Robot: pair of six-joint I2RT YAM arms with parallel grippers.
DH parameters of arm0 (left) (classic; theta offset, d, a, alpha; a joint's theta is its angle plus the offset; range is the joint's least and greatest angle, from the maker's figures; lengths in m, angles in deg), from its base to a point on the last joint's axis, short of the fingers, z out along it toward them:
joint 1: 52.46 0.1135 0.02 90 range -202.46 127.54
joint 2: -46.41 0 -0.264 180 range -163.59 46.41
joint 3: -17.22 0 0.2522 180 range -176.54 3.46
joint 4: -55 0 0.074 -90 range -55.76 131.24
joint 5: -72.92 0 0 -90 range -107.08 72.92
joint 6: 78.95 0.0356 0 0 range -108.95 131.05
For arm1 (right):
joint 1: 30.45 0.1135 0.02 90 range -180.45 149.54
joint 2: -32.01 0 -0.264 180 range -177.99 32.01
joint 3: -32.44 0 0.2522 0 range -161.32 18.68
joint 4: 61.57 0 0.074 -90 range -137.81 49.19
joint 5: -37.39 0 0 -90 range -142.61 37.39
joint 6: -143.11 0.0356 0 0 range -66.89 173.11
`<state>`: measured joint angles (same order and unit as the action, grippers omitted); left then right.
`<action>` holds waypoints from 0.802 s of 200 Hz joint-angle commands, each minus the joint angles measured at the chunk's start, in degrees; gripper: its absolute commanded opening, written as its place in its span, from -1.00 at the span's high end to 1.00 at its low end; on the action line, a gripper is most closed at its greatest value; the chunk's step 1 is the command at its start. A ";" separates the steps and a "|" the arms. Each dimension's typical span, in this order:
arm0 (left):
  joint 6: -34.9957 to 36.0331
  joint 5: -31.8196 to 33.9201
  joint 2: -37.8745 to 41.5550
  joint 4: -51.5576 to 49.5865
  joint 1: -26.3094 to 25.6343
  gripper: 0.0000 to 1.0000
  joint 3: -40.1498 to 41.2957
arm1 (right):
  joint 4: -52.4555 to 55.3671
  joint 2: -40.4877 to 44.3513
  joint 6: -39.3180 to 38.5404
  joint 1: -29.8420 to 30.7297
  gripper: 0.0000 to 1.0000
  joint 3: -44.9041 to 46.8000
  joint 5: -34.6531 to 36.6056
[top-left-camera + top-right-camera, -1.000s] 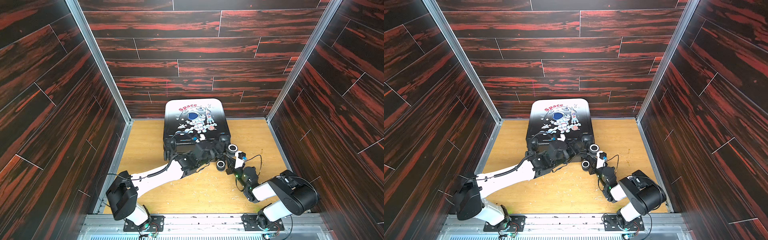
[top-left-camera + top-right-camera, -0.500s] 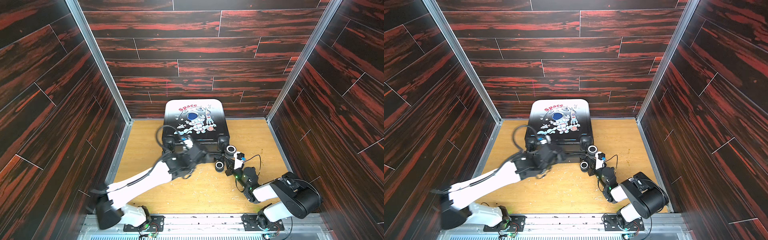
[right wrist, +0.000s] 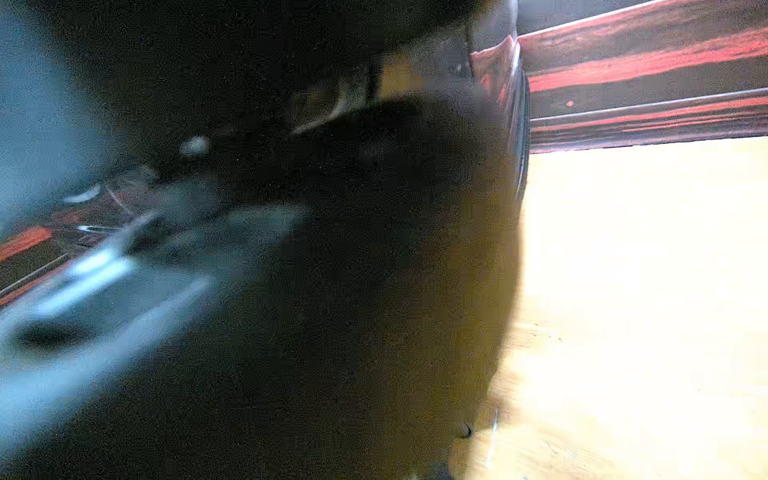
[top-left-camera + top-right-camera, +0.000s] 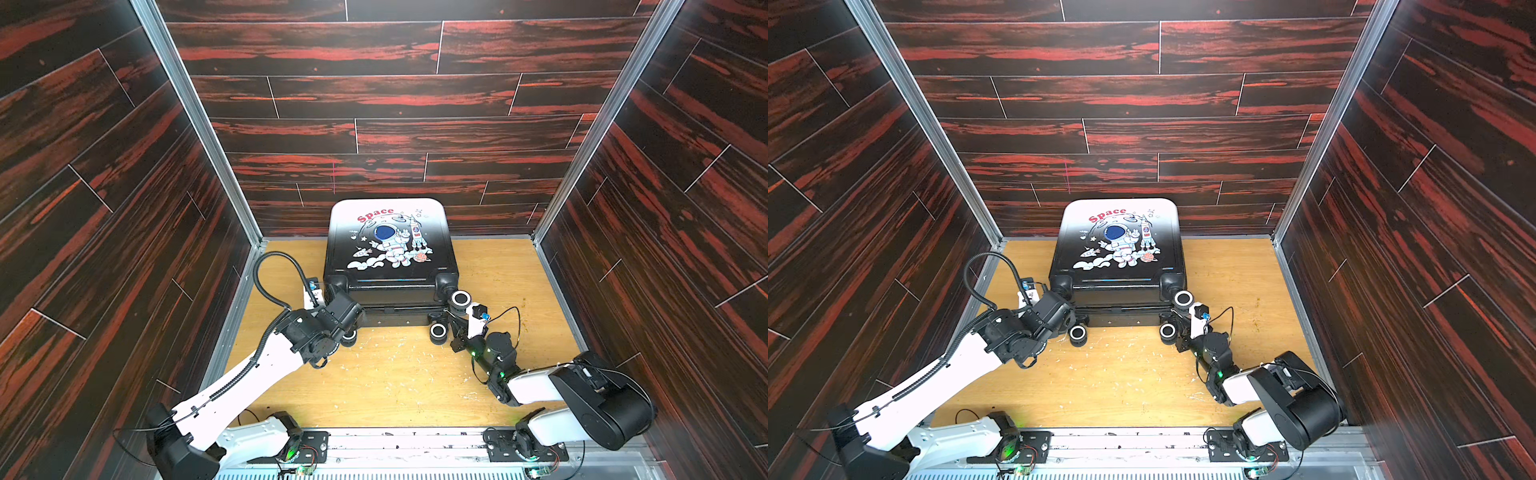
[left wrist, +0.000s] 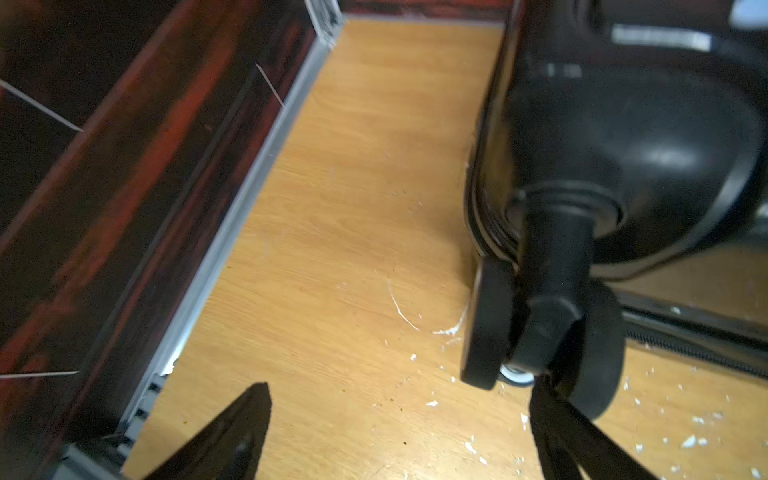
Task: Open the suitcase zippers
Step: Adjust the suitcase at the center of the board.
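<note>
Suitcase lying flat on the floor, centred against the back wall, wheels toward the robot; left gripper just beside its near-left wheel, right gripper at the near-right wheels

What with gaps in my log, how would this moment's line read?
suitcase lying flat | left gripper open beside wheel | right gripper shut

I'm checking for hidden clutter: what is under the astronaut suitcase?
The white-to-black hard-shell suitcase lies flat on the flecked light wooden floor, which shows around it. The patch directly beneath is covered by its shell, so anything there cannot be seen.
</note>
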<state>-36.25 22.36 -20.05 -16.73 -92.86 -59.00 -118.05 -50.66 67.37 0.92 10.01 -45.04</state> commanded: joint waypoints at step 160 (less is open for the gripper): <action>16.68 -13.35 11.73 10.21 7.19 -0.79 3.24 | 9.38 8.56 -2.69 0.62 1.00 -4.96 -7.09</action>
<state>-22.66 9.99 -12.31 -3.86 -85.58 -55.37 -105.77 -44.04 66.08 0.68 7.28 -47.73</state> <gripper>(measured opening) 0.829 0.065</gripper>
